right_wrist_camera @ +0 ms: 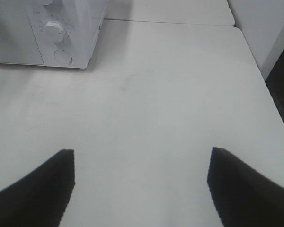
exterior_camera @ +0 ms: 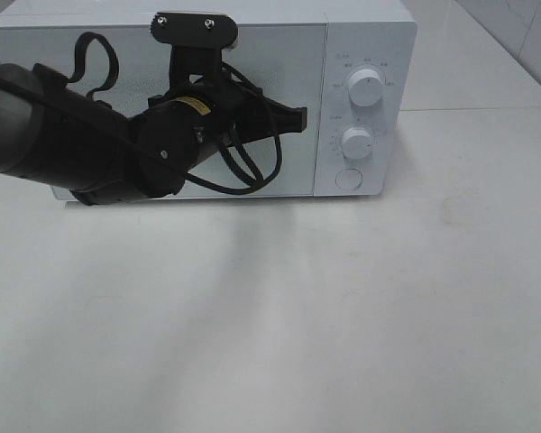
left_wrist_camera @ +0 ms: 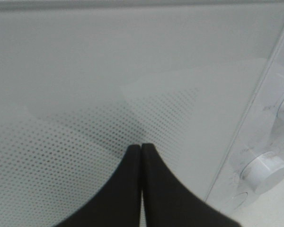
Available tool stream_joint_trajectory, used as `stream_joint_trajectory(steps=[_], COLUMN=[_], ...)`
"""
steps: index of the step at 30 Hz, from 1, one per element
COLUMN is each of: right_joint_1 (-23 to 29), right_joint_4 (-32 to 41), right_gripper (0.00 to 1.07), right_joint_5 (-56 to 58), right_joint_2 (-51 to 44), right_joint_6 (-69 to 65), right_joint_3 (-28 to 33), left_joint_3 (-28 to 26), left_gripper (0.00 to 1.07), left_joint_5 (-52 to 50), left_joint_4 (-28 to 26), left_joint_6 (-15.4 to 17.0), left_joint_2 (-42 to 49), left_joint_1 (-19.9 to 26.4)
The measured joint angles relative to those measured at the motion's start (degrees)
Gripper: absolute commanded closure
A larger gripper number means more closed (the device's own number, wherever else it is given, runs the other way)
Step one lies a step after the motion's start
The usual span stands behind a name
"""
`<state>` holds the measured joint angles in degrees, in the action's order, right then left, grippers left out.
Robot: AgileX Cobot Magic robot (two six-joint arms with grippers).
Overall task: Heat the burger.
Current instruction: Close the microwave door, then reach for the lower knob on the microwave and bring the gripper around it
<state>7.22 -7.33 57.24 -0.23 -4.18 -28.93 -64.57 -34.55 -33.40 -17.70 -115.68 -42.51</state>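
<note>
Presently the left gripper (exterior_camera: 299, 118) hangs in front of a white box-shaped microwave oven (exterior_camera: 370, 36) that stands at the back of a plain white table (exterior_camera: 270, 325). Its two black fingers are pressed together with nothing between them, as the left wrist view makes plain (left_wrist_camera: 141, 147). Their tips point at the right-hand part of the oven's pale, dot-patterned door (exterior_camera: 288, 72), close to the seam with the control panel (exterior_camera: 379, 117). Whether they touch the door I cannot tell. The door looks flush with the front of the oven, that is, shut.

The thick black left arm (exterior_camera: 63, 135) reaches in from the left of the high view, with a black cable (exterior_camera: 252, 176) looping under its wrist.

On the panel sit an upper white round knob (exterior_camera: 367, 87), a lower white round knob (exterior_camera: 357, 142) and, below them, a flat round button (exterior_camera: 348, 179).

The right gripper (right_wrist_camera: 141, 151) shows only in its own wrist view (the high view does not catch it). Its fingers stand wide apart over bare table, holding nothing, well away from the oven's panel corner.

As for the burger, it shows in none of the views, so where it lies cannot be told
</note>
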Motion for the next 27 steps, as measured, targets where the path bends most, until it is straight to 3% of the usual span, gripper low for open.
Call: stream_joint_trajectory(steps=[6, 13, 14, 15, 16, 17, 18, 19, 20, 22, 27], right_joint_1=[0.0, 0.0, 0.0, 0.0, 0.0, 0.0, 0.0, 0.0, 0.0, 0.0, 0.0], right_joint_4=[0.0, 0.0, 0.0, 0.0, 0.0, 0.0, 0.0, 0.0, 0.0, 0.0, 0.0], right_gripper=[0.32, 0.32, 0.32, 0.32, 0.32, 0.32, 0.32, 0.32, 0.32, 0.32, 0.32], right_joint_5=[0.0, 0.0, 0.0, 0.0, 0.0, 0.0, 0.0, 0.0, 0.0, 0.0, 0.0], right_joint_2=[0.0, 0.0, 0.0, 0.0, 0.0, 0.0, 0.0, 0.0, 0.0, 0.0, 0.0], right_joint_6=[0.0, 0.0, 0.0, 0.0, 0.0, 0.0, 0.0, 0.0, 0.0, 0.0, 0.0], right_joint_3=[0.0, 0.0, 0.0, 0.0, 0.0, 0.0, 0.0, 0.0, 0.0, 0.0, 0.0], left_joint_3=[-0.3, 3.6, 4.2, 5.1, 5.1, 5.8, 6.0, 6.0, 6.3, 6.4, 6.4], left_gripper=[1.07, 1.06, 1.02, 0.83, 0.83, 0.69, 0.36, 0.36, 0.10, 0.05, 0.07], left_joint_5=[1.4, 3.3, 5.0, 9.2, 9.2, 15.0, 17.4, 17.4, 22.5, 25.2, 36.2], left_joint_4=[-2.1, -4.8, -4.9, -4.9, -4.9, -5.0, -5.0, -5.0, -5.0, -5.0, -4.1], left_joint_6=[-0.5, -0.5, -0.5, -0.5, -0.5, -0.5, -0.5, -0.5, -0.5, -0.5, -0.5], left_joint_2=[0.2, 3.4, 4.0, 5.5, 5.5, 6.8, 7.3, 7.3, 8.5, 9.0, 11.6], left_joint_1=[-1.0, -3.8, -4.1, -4.4, -4.4, -4.5, -4.5, -4.5, -4.5, -4.5, -4.5])
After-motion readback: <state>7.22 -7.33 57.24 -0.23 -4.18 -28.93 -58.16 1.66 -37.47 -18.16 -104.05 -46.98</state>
